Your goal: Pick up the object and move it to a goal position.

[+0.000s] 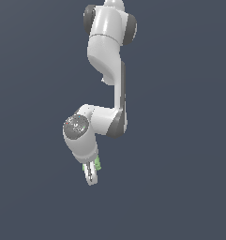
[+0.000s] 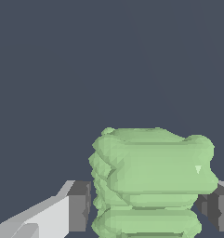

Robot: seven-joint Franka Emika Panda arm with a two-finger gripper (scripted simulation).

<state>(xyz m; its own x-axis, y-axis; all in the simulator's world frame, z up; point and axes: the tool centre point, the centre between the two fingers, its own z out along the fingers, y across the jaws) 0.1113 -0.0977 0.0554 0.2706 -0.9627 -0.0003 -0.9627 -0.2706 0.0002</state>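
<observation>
The object [image 2: 150, 181] is a light-green lumpy block with ridged sides. It fills the space between my two dark finger pads [image 2: 80, 207] in the wrist view, and both pads press against it. In the exterior view only a sliver of the object [image 1: 98, 163] shows beside the white fingers of my gripper [image 1: 91, 174], which hangs at the lower end of the arm. The gripper is shut on the object, and most of it is hidden by the fingers in that view.
The white arm [image 1: 107, 56] reaches down from the top of the exterior view. Everything around it is a plain dark grey-blue surface with no other objects or edges visible.
</observation>
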